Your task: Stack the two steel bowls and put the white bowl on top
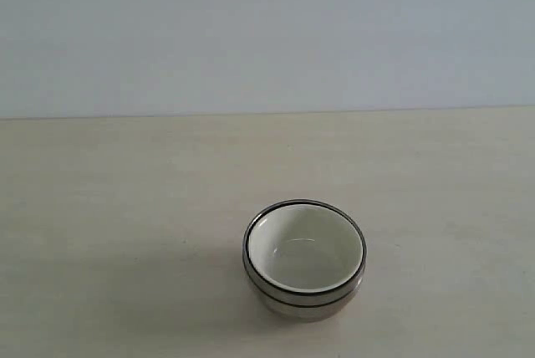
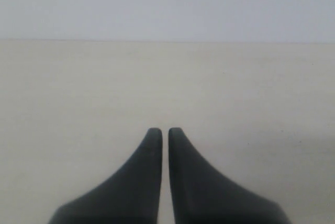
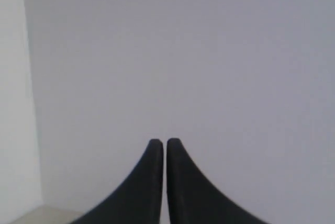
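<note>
The white bowl [image 1: 305, 249] sits nested in the stacked steel bowls [image 1: 303, 302] on the tabletop [image 1: 125, 207]; the task seems done. The left pincer [image 2: 165, 132] and right pincer [image 3: 165, 143] are closed and empty.

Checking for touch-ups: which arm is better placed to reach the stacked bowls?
Right, narrowly: the stack sits right of the middle, on its side. Both the left claw and right claw are shut, neither seeing it.
</note>
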